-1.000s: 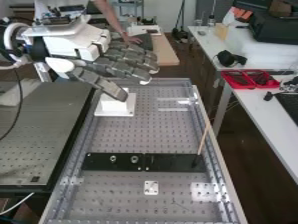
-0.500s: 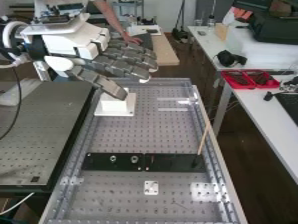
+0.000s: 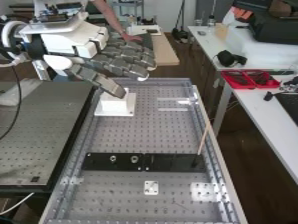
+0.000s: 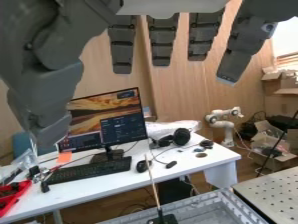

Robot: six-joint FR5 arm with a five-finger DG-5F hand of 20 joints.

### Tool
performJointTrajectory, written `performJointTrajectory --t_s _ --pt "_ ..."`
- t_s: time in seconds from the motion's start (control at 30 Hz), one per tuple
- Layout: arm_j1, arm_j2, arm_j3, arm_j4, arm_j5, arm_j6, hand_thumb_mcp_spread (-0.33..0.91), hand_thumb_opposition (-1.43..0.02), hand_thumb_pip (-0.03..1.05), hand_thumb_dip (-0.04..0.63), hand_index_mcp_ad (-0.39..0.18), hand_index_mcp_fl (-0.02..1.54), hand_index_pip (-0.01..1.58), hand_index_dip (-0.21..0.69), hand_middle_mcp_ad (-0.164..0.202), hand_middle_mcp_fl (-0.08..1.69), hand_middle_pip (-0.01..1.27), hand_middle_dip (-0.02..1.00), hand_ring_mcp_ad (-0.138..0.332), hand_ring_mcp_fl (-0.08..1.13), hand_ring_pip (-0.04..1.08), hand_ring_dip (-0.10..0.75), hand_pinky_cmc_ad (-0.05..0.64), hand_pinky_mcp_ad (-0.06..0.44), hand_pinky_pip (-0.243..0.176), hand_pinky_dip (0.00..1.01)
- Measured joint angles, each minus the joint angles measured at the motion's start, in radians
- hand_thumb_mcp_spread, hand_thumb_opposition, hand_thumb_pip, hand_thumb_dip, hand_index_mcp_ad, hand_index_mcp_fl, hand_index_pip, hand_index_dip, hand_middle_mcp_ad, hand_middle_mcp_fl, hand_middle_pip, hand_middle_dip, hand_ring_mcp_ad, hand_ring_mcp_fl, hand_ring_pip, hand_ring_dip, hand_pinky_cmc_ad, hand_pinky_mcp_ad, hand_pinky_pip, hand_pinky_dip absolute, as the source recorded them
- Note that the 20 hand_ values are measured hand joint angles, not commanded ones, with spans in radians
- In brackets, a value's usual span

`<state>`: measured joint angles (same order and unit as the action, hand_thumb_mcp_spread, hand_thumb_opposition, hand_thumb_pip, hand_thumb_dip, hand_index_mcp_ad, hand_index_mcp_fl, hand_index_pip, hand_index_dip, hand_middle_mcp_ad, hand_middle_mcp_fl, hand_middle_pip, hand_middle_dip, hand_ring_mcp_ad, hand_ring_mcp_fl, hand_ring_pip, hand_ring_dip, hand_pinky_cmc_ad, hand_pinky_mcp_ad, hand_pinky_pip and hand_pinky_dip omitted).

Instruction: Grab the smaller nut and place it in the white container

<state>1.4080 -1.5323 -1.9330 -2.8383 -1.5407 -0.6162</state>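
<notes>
High view: hand [image 3: 120, 63] open, apparently empty, toward 12 o'clock from white container [image 3: 115, 106]; grasp and placement remaining.

High view: dk brown floor [image 3: 233, 155], long white desk [image 3: 256, 107] down the rt side; at the back, pale wall [image 3: 159, 10], shelves [image 3: 130, 7] & a table w/ a wood-coloured top [image 3: 165, 50]. Wrist view: light wood-panel wall [image 4: 166, 87], v. bright window [image 4: 287, 37] w/ blinds [image 4: 288, 61] just above, cardboard boxes [image 4: 286, 91] nr the wall; monitor [image 4: 110, 120] & keyboard [image 4: 88, 171] on the desk
</notes>
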Motion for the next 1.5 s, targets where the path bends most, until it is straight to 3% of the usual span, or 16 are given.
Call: performJointTrajectory --t_s 0.3,0.5,0.73,1.03,1.5 --pt "0.008 0.008 -0.003 -0.006 0.010 -0.001 0.19 -0.76 0.62 0.126 -0.136 0.07 0.34 0.126 0.070 0.01 0.13 0.22 0.175 0.00 0.07 0.052 0.380 0.297 -0.124 0.60" --pt "0.010 0.026 -0.003 -0.015 0.015 0.002 0.19 -0.76 0.62 0.126 -0.136 0.07 0.21 0.147 0.070 0.01 0.13 0.22 0.175 0.00 0.07 0.052 0.384 0.297 -0.124 0.60" --pt "0.006 0.039 0.000 -0.081 -0.007 0.016 0.19 -0.76 0.60 0.126 -0.136 0.07 0.14 0.199 0.070 0.01 0.13 0.22 0.175 0.00 0.07 0.052 0.386 0.297 -0.124 0.60" --pt "0.020 0.069 0.005 -0.119 -0.027 -0.025 0.19 -0.76 0.60 0.126 -0.134 0.07 0.12 0.253 0.070 0.01 0.13 0.22 0.175 0.00 0.07 0.052 0.386 0.297 -0.124 0.60" --pt "0.041 0.072 0.026 -0.136 -0.018 -0.063 0.19 -0.76 0.59 0.126 -0.134 0.06 0.10 0.267 0.070 0.01 0.13 0.22 0.175 0.00 0.08 0.059 0.396 0.297 -0.124 0.60"
